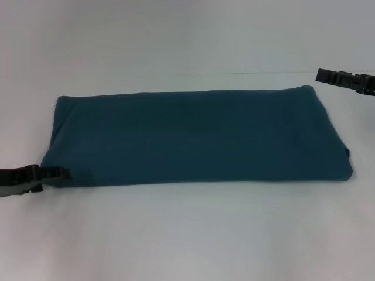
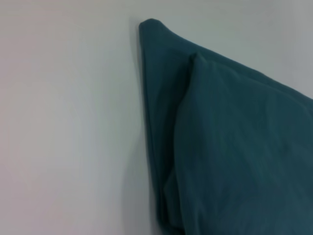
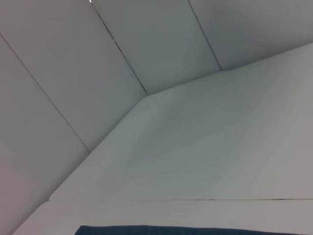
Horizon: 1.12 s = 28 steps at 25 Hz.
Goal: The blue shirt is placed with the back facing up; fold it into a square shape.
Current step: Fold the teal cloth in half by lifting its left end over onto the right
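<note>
Left gripper [image 1: 58, 172] at blue shirt [image 1: 199, 137]

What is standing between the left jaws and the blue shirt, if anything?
Nothing visible. The left gripper is at the near-left corner of the blue shirt, its fingertips over the cloth. The right gripper is past the far-right corner.

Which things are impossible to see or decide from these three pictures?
- Left gripper, head view: body cut off by the picture's edge; open or shut unclear.
- Right gripper, head view: likewise cut off.
- Blue shirt: underside and inner layers hidden by its own folds; right wrist view shows only a strip.
</note>
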### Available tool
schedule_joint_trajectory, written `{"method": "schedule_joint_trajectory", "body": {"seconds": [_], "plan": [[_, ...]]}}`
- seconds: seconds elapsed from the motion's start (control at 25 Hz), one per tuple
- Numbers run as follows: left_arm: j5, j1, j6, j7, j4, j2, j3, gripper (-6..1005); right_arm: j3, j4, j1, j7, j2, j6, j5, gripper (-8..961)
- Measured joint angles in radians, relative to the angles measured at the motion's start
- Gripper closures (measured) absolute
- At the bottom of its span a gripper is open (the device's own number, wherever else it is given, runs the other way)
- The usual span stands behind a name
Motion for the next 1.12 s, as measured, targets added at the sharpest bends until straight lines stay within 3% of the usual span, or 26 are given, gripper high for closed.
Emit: {"method": "schedule_joint_trajectory", "body": {"seconds": [1.12], "plan": [[0.016, -0.043, -0.043, -0.009, -0.018, -0.001, 0.047, 159, 0.001, 0.0, -0.001, 0.013, -0.005, -0.001, 0.0, 44]]}}
